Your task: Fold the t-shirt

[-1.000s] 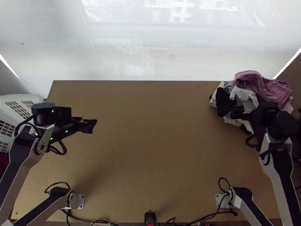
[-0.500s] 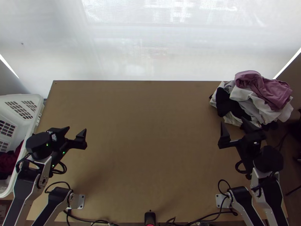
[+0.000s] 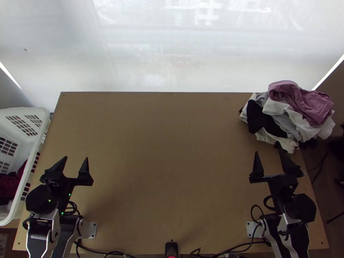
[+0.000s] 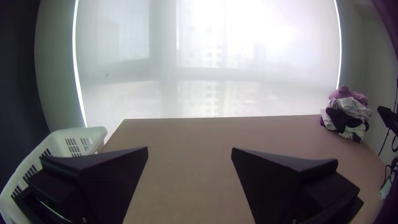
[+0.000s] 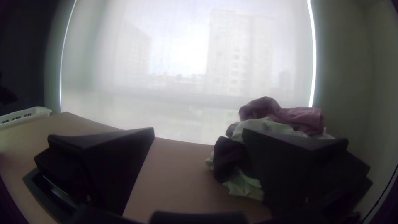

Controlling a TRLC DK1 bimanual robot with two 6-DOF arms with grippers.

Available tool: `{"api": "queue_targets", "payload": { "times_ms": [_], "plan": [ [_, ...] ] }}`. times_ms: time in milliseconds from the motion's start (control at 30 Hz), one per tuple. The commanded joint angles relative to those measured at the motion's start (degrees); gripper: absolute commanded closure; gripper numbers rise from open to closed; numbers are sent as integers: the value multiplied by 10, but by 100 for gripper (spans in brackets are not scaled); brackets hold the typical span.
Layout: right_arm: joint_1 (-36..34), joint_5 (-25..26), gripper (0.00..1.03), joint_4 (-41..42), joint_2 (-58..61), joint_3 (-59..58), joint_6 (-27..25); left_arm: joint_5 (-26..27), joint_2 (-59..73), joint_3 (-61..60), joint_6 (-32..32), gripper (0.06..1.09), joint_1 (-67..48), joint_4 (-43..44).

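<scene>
In the top view a bunched heap of clothes (image 3: pixel 279 114) lies at the table's far right corner, white, grey and black pieces with a pink cloth (image 3: pixel 301 101) on top. Which piece is the t-shirt I cannot tell. My left gripper (image 3: pixel 76 161) stands open above the table's left side, nothing between its fingers; the left wrist view shows the same gripper (image 4: pixel 190 151) spread wide. Nearer than the heap, my right gripper (image 3: pixel 269 154) is open and holds nothing. From the right wrist, that gripper (image 5: pixel 199 132) has the heap (image 5: pixel 234 159) farther off, partly behind one finger.
A white laundry basket (image 3: pixel 38 112) with dark red and black cloth (image 3: pixel 10 182) inside stands against the left edge of the table (image 3: pixel 172 142). Cables and a small black device (image 3: pixel 171 248) lie along the near edge. Bare tabletop spreads between the two arms.
Both arms have drawn back toward the near edge, the right one away from above the heap. The left gripper turned to point up the picture. Both grippers now show spread fingers; the heap lies uncovered.
</scene>
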Motion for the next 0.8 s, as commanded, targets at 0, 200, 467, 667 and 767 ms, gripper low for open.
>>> {"api": "queue_targets", "payload": {
  "times_ms": [0, 200, 467, 667, 767],
  "plan": [
    [72, 3, 5, -15, -20, -60, 26, -2, -55, -70, -1, 10, 23, 19],
    [56, 0, 5, -106, -19, -60, 60, -2, -57, -62, -30, 10, 31, -32],
    [-73, 0, 5, -107, -21, -61, 50, -2, -57, -61, -28, 10, 38, -35],
    [-181, 0, 5, -107, -20, -61, 50, -2, -56, -61, -28, 10, 38, -35],
    [-180, 0, 5, -108, -20, -61, 50, -2, -57, -61, -28, 10, 38, -36]
  ]
}}
